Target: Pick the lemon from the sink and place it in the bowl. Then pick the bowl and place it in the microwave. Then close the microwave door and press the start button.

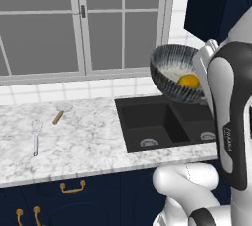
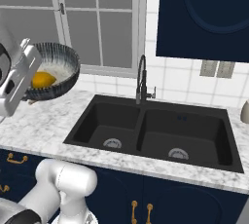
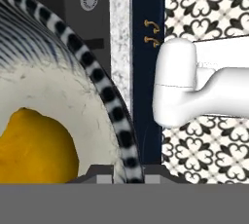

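Carrying the bowl (image 1: 173, 72) high over the sink (image 1: 162, 122), gripper (image 3: 127, 172) clamped on its rim, lemon (image 1: 188, 80) inside; stiff, likely breakable bowl, loose lemon could roll

So the counter (image 1: 88, 141) is white-grey marble, running along under a big grey-paned window (image 1: 74, 23) with white frames. Over at about 9 o'clock in the left base view there's a wire whisk (image 1: 36, 136) lying flat on the marble, and just up at 1 o'clock from it a small wooden-handled brush (image 1: 60, 112), the two near each other but not touching. Below the counter edge, navy drawers with brass handles (image 1: 72, 187). White tile on the wall (image 2: 185, 79), a navy upper cabinet (image 2: 204, 16) at 1 o'clock in the right base view, with two grey outlets (image 2: 216, 68) right under it. The floor (image 3: 209, 18) has black-and-white patterned tile.
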{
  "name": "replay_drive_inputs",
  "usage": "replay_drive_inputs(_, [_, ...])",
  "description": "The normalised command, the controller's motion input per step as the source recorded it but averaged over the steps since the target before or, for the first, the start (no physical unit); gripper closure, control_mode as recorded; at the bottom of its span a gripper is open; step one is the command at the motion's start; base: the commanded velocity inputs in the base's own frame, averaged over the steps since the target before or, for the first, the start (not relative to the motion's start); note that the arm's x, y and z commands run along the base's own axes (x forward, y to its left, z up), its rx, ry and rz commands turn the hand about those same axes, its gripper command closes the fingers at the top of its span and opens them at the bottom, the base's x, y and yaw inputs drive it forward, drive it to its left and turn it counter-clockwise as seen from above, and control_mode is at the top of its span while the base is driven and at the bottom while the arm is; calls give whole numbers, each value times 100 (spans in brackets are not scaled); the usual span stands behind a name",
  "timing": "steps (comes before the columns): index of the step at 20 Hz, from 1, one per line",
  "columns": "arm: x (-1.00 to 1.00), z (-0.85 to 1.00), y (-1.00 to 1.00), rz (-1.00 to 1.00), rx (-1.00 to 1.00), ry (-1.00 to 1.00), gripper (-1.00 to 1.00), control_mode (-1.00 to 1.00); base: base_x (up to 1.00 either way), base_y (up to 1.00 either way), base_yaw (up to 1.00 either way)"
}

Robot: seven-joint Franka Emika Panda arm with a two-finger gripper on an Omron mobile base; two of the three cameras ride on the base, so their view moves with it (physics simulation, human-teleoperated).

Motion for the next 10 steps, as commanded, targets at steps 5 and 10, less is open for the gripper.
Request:
replay_drive_inputs(5, [-33, -2, -4, 0, 3, 0, 100, -100, 0, 0, 0])
replay_drive_inputs(10, [0, 0, 0, 0, 0, 0, 100, 100, -87, 0, -5])
